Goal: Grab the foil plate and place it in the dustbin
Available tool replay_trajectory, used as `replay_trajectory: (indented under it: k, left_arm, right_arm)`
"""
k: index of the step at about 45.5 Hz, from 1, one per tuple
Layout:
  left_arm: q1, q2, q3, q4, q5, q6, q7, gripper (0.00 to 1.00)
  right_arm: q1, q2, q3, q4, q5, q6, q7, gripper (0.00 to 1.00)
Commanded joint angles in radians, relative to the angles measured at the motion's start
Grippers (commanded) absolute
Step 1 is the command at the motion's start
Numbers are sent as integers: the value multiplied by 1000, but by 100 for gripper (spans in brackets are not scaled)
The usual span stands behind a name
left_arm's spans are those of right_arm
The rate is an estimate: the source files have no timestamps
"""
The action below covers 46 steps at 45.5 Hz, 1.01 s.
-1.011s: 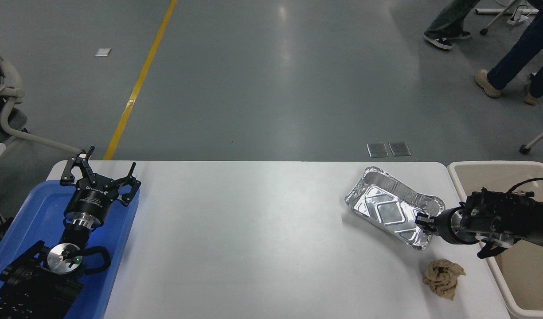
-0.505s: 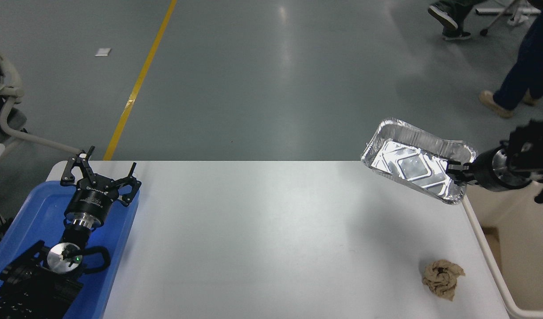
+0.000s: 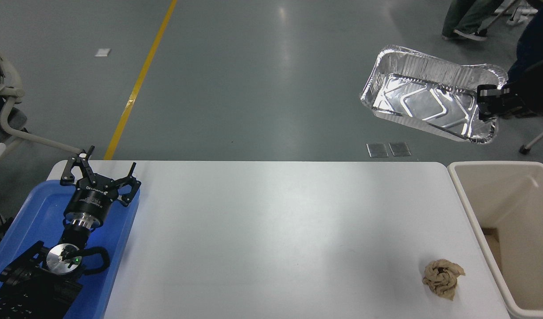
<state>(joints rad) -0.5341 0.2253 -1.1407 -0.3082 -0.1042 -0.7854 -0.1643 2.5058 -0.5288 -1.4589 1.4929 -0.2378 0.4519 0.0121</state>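
Sitting nearest the camera, the left gripper (image 3: pixel 98 177) is parked over the blue tray (image 3: pixel 36 208) at the lower left, fingers spread and empty. A crumpled brown paper wad (image 3: pixel 443 278) lies on the white table (image 3: pixel 271 239) near its right edge, just beside the dustbin (image 3: pixel 466 195). Farther and higher, the right gripper (image 3: pixel 486 103) reaches in from the right edge, clamped on the right-hand rim of the foil plate (image 3: pixel 426 99). The plate hangs in the air, tilted with its open side toward the camera, well clear of the table. The carry step seems to be in hand; next, the arm likely needs to bring the plate over the bin's mouth and let go.
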Motion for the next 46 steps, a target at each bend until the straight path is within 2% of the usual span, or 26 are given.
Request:
replay_trajectory:
  k: [1, 6, 12, 20, 25, 28, 33, 40, 46]
  left_arm:
    - [0, 2, -1, 0, 0, 0, 0, 99]
    - [0, 0, -1, 0, 0, 0, 0, 99]
    - [0, 0, -1, 0, 0, 0, 0, 99]
    - [0, 0, 1, 0, 0, 0, 0, 99]
    - [0, 0, 1, 0, 0, 0, 0, 99]
    - [-1, 0, 1, 0, 0, 0, 0, 99]
    - [-1, -1, -1, 0, 0, 0, 0, 99]
    - [-1, 0, 1, 0, 0, 0, 0, 99]
    - [-1, -1, 1, 0, 0, 0, 0, 99]
  right_arm:
    - [50, -31, -72, -11, -37, 34, -1, 0]
    - [24, -109, -115, -80, -130, 28, -1, 0]
    - [-102, -285, -103, -259, -258, 22, 0, 0]
    - [-370, -500, 15, -517, -270, -27, 3, 0]
    - [-626, -571, 176, -657, -258, -122, 0, 0]
    - [-864, -570, 303, -724, -221, -220, -7, 0]
    - [-1201, -540, 512, -787, -86, -338, -24, 0]
    - [-1504, -406, 748, -875, 83, -446, -57, 0]
    - [-1637, -286, 812, -959, 211, -542, -84, 0]
